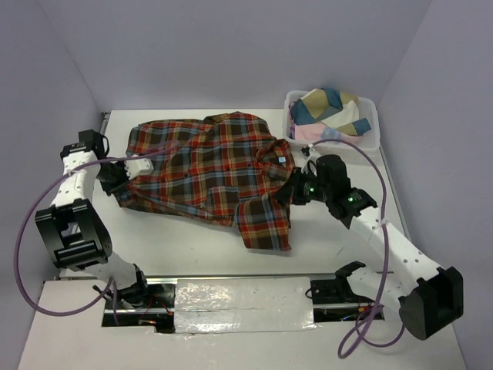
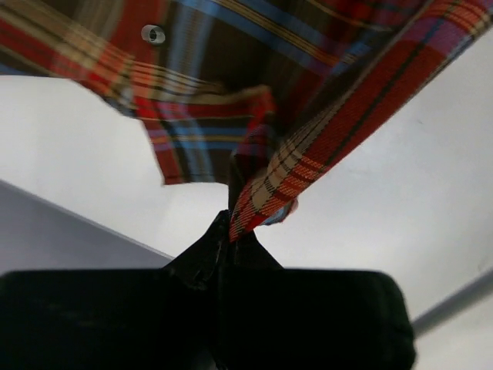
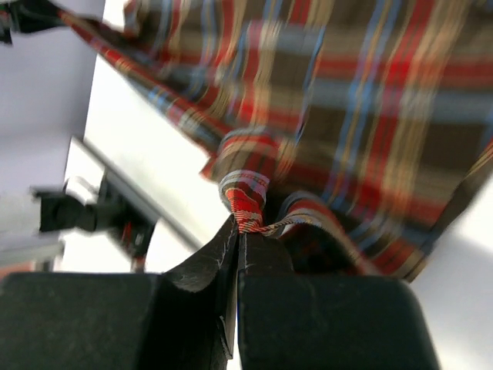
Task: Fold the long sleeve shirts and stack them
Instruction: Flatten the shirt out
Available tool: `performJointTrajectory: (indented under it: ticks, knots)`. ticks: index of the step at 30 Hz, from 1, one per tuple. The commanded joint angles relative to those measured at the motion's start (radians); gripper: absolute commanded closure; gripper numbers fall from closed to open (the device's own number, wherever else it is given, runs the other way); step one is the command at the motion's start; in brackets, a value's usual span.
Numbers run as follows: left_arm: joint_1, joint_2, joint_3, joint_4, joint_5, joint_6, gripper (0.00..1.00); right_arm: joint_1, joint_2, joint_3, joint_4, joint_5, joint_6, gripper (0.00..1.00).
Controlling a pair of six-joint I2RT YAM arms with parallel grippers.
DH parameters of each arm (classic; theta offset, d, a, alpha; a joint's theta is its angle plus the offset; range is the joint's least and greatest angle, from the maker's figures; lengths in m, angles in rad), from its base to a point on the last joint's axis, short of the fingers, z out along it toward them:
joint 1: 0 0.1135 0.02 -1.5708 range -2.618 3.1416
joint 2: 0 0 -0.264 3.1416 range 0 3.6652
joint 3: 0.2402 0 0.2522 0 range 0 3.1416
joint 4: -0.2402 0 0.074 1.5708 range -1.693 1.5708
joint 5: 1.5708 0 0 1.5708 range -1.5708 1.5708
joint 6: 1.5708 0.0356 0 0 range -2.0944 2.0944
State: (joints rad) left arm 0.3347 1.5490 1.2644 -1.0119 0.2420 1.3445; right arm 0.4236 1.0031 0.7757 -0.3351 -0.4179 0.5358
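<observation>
Near the counter's [image 1: 192, 247] left edge, the left fingers [image 1: 115, 179] are shut tight on the hem of the shirt [image 1: 208, 166]. The left wrist view shows them [image 2: 229, 231] closed with no gap, and a narrow band of plaid [image 2: 308, 69] runs up out of the pinch. One pale button [image 2: 153, 34] sits on the cloth above.

The shirt lies spread over the far half of the counter, from the left edge almost to the basket [image 1: 354, 142] in the far right corner. One part, a sleeve or a front panel, hangs toward the near edge at the middle.

On the shirt's right side, just near of the basket, the right fingers [image 1: 286, 191] are also fully closed. The right wrist view shows them [image 3: 237, 231] nipping a small gathered fold of plaid [image 3: 370, 100].

I judge the two grips sit at opposite ends so the arms can pull the cloth flat, or lift it together, before a fold. A pinch on an edge gives control of a whole side without bunching the middle. The basket holds folded cloths [image 1: 327, 108] in blue, tan and pink, kept in the corner out of the working area.

A small pale blue tag [image 1: 282, 159] shows near the collar, but it is too small to read. I can read no other writing or brand.
</observation>
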Motion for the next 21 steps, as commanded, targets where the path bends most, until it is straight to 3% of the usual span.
performJointTrajectory:
  ticks: [1,9,10,11,14,18,21]
  knots:
    - [0.024,0.066,0.073,0.038,0.095,-0.137,1.00,-0.049,0.077,0.065,0.100,0.027,-0.066,1.00]
    - [0.032,0.184,0.093,0.045,0.100,-0.215,0.86,-0.100,0.325,0.183,0.171,0.013,-0.152,1.00]
    - [0.032,0.186,0.092,0.055,0.103,-0.223,0.80,-0.105,0.337,0.194,0.173,0.011,-0.152,1.00]
    - [0.032,0.186,0.089,0.082,0.106,-0.252,0.68,-0.106,0.347,0.201,0.177,0.010,-0.154,1.00]
    - [0.032,0.180,0.075,0.172,0.112,-0.341,0.49,-0.109,0.384,0.234,0.185,-0.004,-0.152,1.00]
    - [0.052,0.126,0.041,0.359,0.094,-0.499,0.40,-0.109,0.425,0.243,0.188,-0.028,-0.145,1.00]
    - [0.064,0.027,-0.002,0.348,0.129,-0.408,0.40,-0.109,0.436,0.229,0.206,-0.041,-0.132,1.00]
